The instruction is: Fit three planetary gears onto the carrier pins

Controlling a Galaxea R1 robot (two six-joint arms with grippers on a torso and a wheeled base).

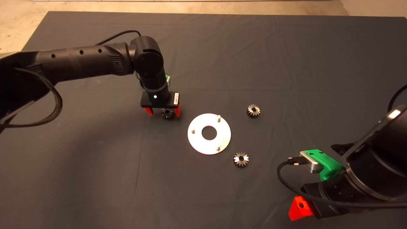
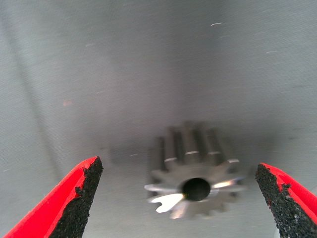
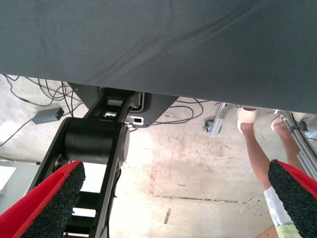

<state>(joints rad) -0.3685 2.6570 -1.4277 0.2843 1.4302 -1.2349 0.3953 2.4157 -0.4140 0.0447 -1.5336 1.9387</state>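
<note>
Counter under a dark, faintly creased mat (image 1: 286, 63), pale concrete floor (image 3: 198, 173) beyond its edge, with cables and a person's legs (image 3: 257, 153) there. Left claw (image 1: 162, 111) spread wide, straddling one dull-steel toothed gear (image 2: 195, 186) with a dark bore, pads apart from its teeth. Just beside that claw, shiny flat disc (image 1: 197, 140) with three short upright pins (image 1: 218, 117), all bare. Past the disc, two more gears (image 1: 253, 110) lying flat. Right claw (image 3: 173, 198) parked well above the mat's near edge, also wide, gripping nothing.
</note>
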